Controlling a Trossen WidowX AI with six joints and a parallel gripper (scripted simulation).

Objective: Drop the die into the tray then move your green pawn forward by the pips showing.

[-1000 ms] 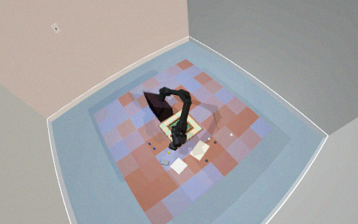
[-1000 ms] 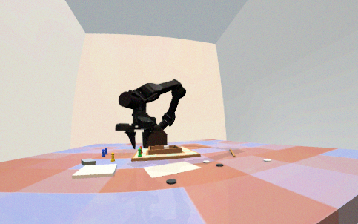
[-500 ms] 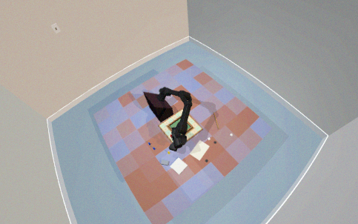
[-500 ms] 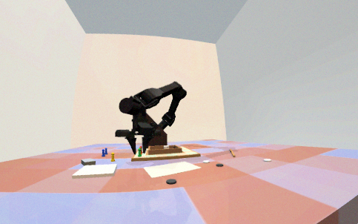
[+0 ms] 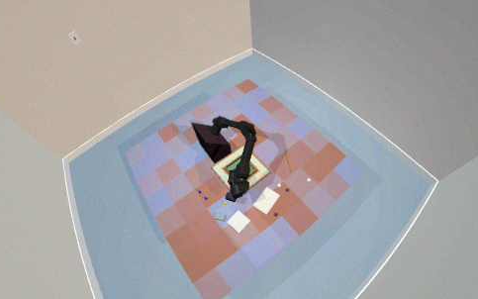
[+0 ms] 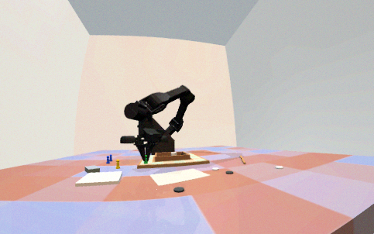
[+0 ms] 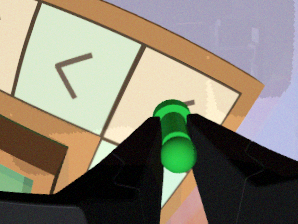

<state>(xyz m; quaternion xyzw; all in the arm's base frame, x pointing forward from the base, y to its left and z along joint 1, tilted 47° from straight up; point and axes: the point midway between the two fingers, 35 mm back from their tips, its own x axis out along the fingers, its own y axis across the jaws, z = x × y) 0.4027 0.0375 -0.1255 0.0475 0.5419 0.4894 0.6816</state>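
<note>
The green pawn [image 7: 178, 154] [image 6: 145, 159] stands at the corner cream square of the board [image 7: 200, 59] [image 6: 173, 166] [image 5: 262, 172], whose arrow it partly covers. My gripper [image 7: 173, 125] [image 6: 145, 159] points down and is shut on the green pawn, one black finger on each side. The brown tray [image 6: 164, 158] [image 7: 30, 145] sits in the middle of the board. A small pale die [image 6: 173, 153] shows inside it; its top pips cannot be read. The orange and red pawns are not visible in the wrist view; the fingers cover that side.
Two blue pawns [image 5: 200, 191] [image 5: 206, 198] and a yellow pawn [image 5: 225, 203] [image 6: 118, 164] stand off the board. A grey box [image 5: 220, 217] [image 6: 92, 169], white pad [image 5: 239, 221], cream sheet [image 5: 266, 200] [image 6: 180, 177], black and white discs and a thin stick [image 5: 288, 161] lie around.
</note>
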